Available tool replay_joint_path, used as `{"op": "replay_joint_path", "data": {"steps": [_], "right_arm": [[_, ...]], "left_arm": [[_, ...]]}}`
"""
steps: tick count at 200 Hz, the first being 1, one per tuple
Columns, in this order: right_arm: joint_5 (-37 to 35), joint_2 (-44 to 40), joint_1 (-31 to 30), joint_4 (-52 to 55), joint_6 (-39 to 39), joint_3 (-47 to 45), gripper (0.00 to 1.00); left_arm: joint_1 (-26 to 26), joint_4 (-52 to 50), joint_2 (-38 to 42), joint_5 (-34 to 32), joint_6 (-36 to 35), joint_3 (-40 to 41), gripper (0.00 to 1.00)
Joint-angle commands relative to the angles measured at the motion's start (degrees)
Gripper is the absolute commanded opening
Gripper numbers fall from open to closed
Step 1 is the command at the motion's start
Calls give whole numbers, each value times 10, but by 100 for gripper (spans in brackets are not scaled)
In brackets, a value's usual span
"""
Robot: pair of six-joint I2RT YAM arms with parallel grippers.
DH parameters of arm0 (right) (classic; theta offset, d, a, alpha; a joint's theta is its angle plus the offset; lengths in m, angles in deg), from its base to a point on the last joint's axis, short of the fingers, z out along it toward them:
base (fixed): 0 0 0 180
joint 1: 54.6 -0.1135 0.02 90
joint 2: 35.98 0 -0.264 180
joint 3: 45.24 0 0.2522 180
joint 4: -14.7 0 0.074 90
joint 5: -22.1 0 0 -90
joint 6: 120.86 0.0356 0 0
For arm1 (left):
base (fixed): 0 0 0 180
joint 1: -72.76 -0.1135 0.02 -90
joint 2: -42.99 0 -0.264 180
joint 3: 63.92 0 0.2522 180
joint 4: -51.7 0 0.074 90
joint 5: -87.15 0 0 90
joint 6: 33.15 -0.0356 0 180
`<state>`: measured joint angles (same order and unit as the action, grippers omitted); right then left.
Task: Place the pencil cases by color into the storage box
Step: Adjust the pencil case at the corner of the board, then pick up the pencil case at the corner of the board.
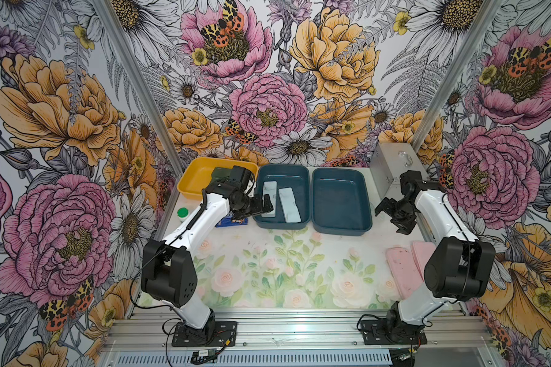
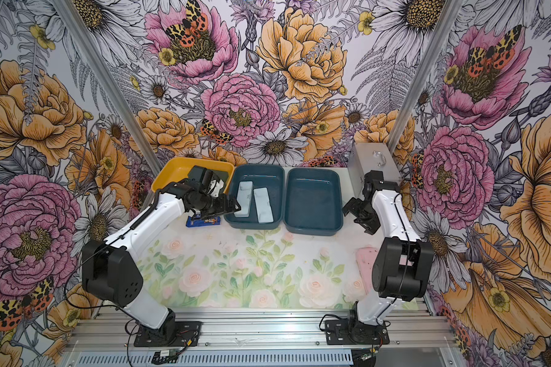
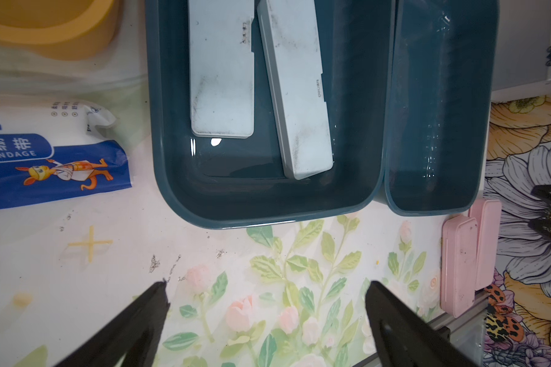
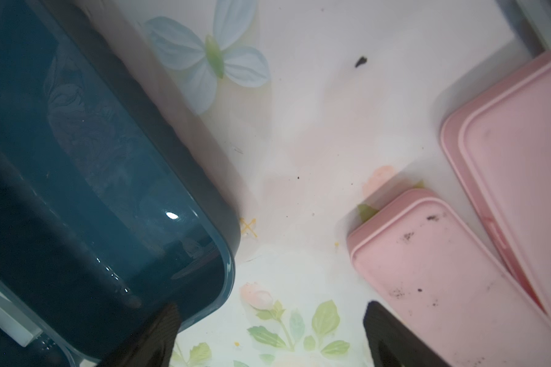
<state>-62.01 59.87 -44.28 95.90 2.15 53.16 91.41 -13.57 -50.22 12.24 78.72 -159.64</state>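
Note:
Two pale blue pencil cases [image 1: 269,198] [image 1: 289,205] lie side by side in the left teal storage box [image 1: 280,226]; the left wrist view shows them as well [image 3: 223,79] [image 3: 296,95]. The right teal storage box [image 1: 341,230] holds nothing. Two pink pencil cases [image 1: 401,268] [image 1: 422,254] lie on the table beside my right arm. A dark green pencil case [image 1: 218,173] shows in the yellow tray [image 1: 193,178], mostly hidden by my left wrist. My left gripper [image 1: 265,206] [image 3: 267,283] hangs open at the left box's near-left rim. My right gripper [image 1: 390,219] [image 4: 271,305] is open and empty between the right box and the pink cases [image 4: 442,276].
A blue printed bandage packet [image 1: 231,220] [image 3: 51,159] lies left of the teal boxes. A small green-capped jar [image 1: 182,213] stands near the table's left edge. A metal case [image 1: 392,168] stands at the back right. Aluminium rails run along the front.

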Motion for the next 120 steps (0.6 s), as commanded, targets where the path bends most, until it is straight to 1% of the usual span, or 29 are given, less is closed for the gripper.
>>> {"op": "replay_joint_path", "data": {"steps": [1,20,40,54,75,96,120], "right_arm": [[-13,31,6,44,-154,24,94],[-21,20,5,18,-217,16,95],[-81,-5,5,-13,-277,-2,95],[-109,-23,5,-38,-315,-26,95],[-65,-51,13,-68,-405,-64,95],[-38,-55,37,-79,-452,-90,96],[-54,-75,55,-70,-528,-130,99]], "left_arm": [[-11,15,20,13,-5,11,99],[-15,18,38,11,-1,20,99],[-17,26,55,8,-4,33,99],[-23,34,64,11,-9,46,99],[-50,55,81,28,-11,75,99],[-85,79,97,50,-1,105,99],[-104,89,114,62,6,121,99]]}}
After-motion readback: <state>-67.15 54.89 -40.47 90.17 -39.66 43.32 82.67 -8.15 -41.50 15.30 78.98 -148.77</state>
